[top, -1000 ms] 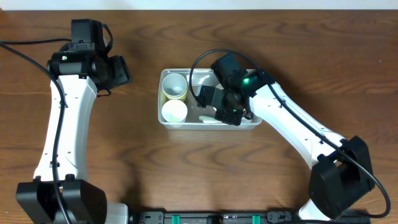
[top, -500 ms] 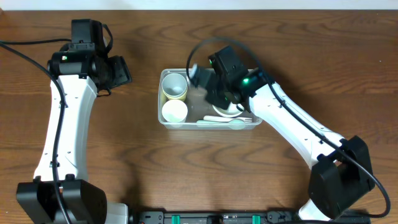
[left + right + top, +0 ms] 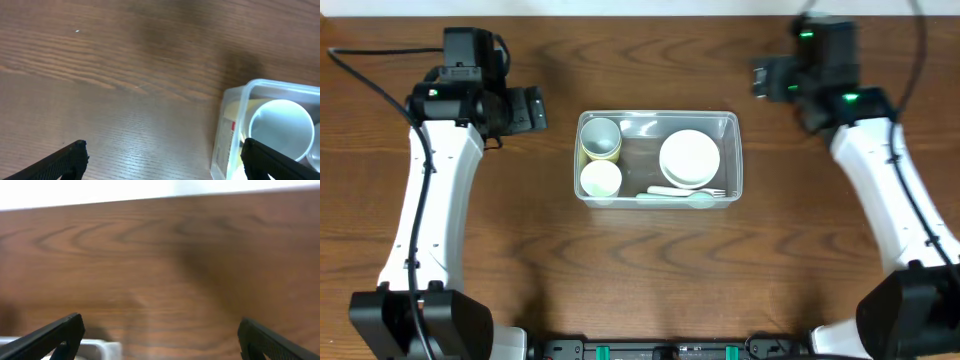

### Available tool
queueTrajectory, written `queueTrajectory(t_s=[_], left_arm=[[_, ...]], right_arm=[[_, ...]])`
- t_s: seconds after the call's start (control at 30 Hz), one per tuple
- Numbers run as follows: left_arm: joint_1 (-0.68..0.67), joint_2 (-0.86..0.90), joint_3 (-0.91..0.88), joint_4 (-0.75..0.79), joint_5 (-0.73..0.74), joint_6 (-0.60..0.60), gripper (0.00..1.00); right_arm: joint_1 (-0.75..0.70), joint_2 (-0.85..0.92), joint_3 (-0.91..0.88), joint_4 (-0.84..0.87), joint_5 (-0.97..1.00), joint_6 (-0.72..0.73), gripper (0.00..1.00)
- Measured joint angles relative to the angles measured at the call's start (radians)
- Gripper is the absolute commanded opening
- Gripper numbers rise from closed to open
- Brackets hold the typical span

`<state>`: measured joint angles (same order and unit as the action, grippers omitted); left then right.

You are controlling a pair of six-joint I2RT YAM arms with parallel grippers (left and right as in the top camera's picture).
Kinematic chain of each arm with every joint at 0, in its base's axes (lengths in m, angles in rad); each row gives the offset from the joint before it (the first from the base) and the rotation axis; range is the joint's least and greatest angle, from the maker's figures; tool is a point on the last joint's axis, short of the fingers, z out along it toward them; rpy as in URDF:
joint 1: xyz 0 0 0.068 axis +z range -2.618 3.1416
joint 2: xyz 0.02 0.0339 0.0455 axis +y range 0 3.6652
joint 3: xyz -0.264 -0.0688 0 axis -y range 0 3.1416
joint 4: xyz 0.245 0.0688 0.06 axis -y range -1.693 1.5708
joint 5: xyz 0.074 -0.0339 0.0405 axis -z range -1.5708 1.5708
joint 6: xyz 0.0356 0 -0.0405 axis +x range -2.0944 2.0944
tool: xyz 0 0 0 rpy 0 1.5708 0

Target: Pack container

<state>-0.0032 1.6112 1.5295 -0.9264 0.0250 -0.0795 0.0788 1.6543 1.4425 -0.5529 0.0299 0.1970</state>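
Nothing here can actually be read. The only thing that looks printed is a pale label [image 3: 229, 142] with a small red mark. It shows in the left wrist view through the clear wall of the container [image 3: 239, 97], against a yellow cup [image 3: 226, 114]. Its print is too blurred to make out, and I cannot tell whether it sits on the cup or on the wall.

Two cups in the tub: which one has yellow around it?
Top-left cup in the overhead view: yellow shows along its left edge. The cup below it is plain cream.
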Motion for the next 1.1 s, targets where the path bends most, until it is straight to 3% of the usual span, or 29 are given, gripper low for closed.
queueTrajectory(t_s=[0.2,0.47,0.57,0.73,0.9,1.1], left_arm=[[0.0,0.0,0.0,0.006,-0.001,0.012,0.98],[0.0,-0.002,-0.003,-0.036,-0.001,0.018,0.98],[0.0,-0.036,-0.044,-0.016,-0.001,0.021,0.98],[0.0,-0.24,-0.228,0.093,-0.001,0.022,0.98],[0.0,-0.526,-0.479,0.222,-0.002,0.018,0.98],[0.0,-0.827,-0.813,0.351,-0.024,-0.059,0.98]], right_arm=[[-0.115,0.0,0.0,-0.066,-0.032,0.003,0.99],[-0.127,-0.002,-0.006,-0.219,0.036,0.013,0.99],[-0.121,-0.026,-0.058,-0.202,0.051,0.023,0.99],[-0.082,-0.186,-0.278,-0.089,0.08,0.055,0.99],[0.008,-0.46,-0.569,0.063,0.15,0.09,0.99],[0.108,-0.72,-0.829,0.147,0.216,0.129,0.99]])
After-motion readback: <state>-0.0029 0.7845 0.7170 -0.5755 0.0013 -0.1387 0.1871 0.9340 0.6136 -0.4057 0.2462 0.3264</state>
